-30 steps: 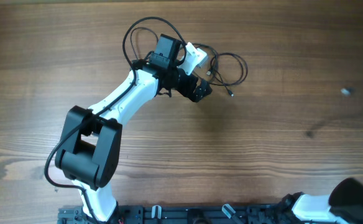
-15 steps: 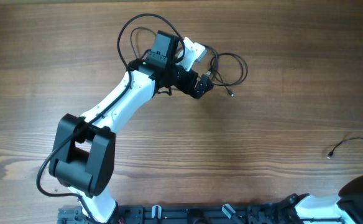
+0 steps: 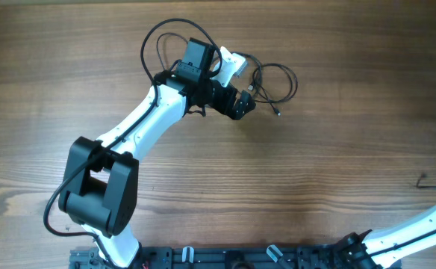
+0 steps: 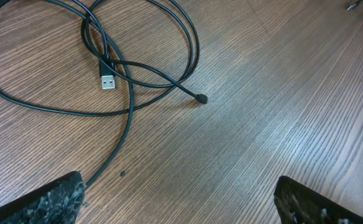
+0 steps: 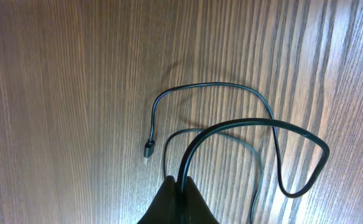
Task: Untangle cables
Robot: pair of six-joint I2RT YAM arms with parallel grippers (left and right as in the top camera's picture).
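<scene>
Thin black cables [image 3: 287, 69] lie in loose overlapping loops on the wooden table [image 3: 330, 172], just right of my left gripper [image 3: 242, 103]. In the left wrist view the loops [image 4: 191, 43] sit ahead of the gripper [image 4: 178, 193], with a silver USB plug [image 4: 107, 81] and a small tip [image 4: 201, 98]; the jaws are wide open and empty. My right gripper [image 5: 180, 186] is shut on a black cable [image 5: 250, 121] and holds it above the table. A thinner strand [image 5: 206, 85] below ends in a small plug [image 5: 148, 149].
The right arm [image 3: 419, 224] shows only at the overhead's bottom right corner. Short cable ends [image 3: 423, 178] show at the right edge. The left arm's own thicker black cable [image 3: 158, 33] arcs behind its wrist.
The right arm has come down and swung toward the right edge, pulling its cable farther right, nearly out of the overhead view. The left arm shifted slightly early on, then stayed still.
</scene>
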